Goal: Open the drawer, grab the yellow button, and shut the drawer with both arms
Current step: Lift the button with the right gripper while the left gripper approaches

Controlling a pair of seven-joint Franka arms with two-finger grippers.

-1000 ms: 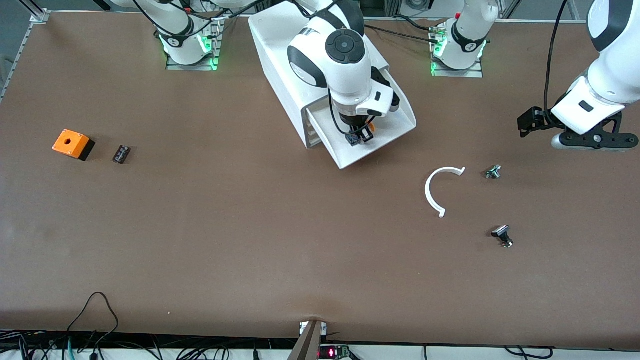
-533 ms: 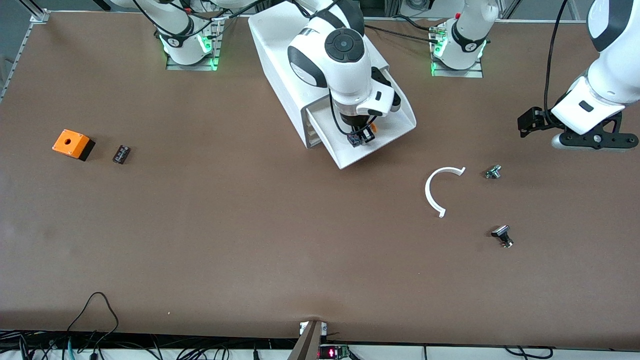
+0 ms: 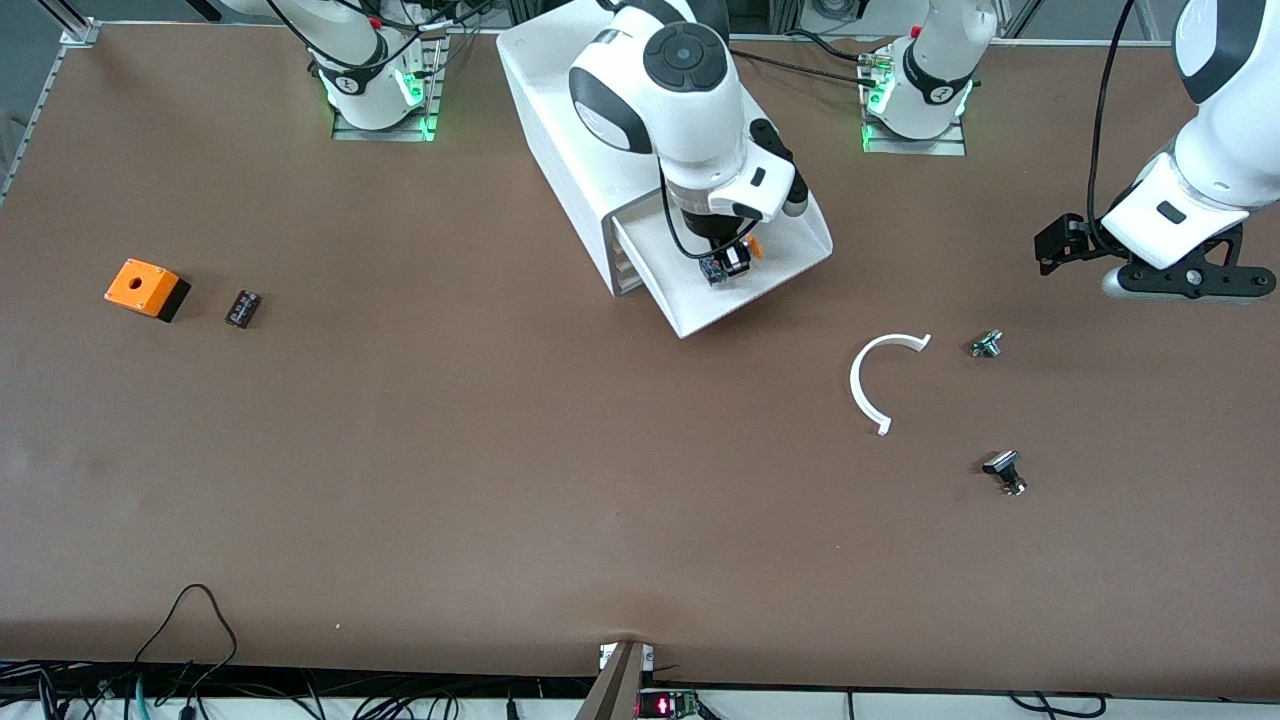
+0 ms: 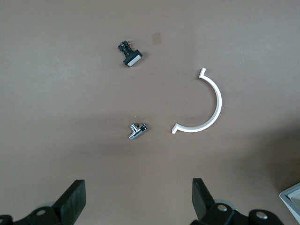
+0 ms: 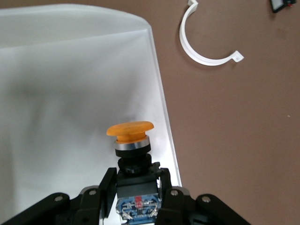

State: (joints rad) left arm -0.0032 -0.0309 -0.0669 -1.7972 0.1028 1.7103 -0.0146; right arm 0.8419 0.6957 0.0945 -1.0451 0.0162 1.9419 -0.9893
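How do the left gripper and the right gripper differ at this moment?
The right gripper is shut on the button, over the drawer; the left gripper is open and empty. The right gripper works above the cabinet; the left gripper waits over bare table near the white arc. Both are black two-finger grippers.

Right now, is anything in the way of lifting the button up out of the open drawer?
Nothing visible is. The right gripper is shut on the button, which is over the drawer floor; the space around it inside the tray looks bare. The left gripper, open, waits over the table toward the left arm's end.
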